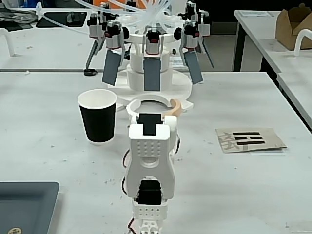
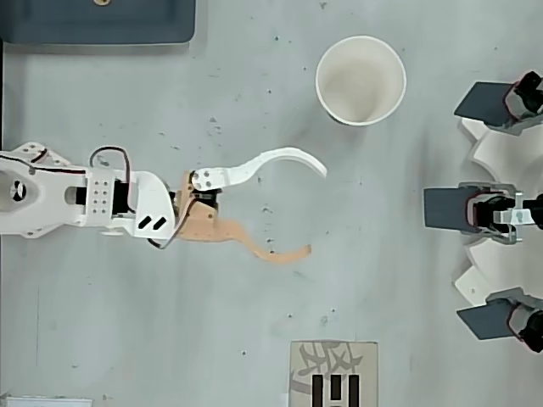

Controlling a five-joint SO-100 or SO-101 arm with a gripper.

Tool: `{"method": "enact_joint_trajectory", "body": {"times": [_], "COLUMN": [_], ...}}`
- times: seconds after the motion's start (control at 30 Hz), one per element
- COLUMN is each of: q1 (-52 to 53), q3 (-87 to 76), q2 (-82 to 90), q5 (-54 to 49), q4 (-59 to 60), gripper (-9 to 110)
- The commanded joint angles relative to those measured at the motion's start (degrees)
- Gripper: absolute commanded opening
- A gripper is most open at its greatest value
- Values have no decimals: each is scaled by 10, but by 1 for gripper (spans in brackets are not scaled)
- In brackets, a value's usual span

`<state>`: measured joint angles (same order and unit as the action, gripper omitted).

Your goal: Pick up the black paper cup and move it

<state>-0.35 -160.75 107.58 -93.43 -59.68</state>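
Nearest the fixed camera, at the worktop's near edge, stands the white plastic arm, and its tool hangs spread wide and empty, one curved white finger and one curved tan finger well apart. The tapered black paper cup with a white rolled rim stands upright on the pale grey worktop, farther back and to the left in the fixed view, apart from the tool. At the far edge sits a white fixture with grey paddles. The likely risk is a poorly lined-up approach: one finger could clip the light cup's rim and tip it over.
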Motion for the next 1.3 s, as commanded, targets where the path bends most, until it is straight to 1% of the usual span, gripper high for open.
{"method": "enact_joint_trajectory", "body": {"times": [0.0, 0.33, 0.67, 0.8, 1.0, 1.27], "q1": [5, 5, 3, -7, -41, -76], "q3": [-32, -117, -182, -182, -169, -48], "q2": [43, 75, 99, 93, 58, -39], "q5": [8, 54, 60, 60, 58, 48], "q4": [-21, -83, -119, -126, -127, -122], "gripper": [28, 38, 48, 52, 54, 58]}}
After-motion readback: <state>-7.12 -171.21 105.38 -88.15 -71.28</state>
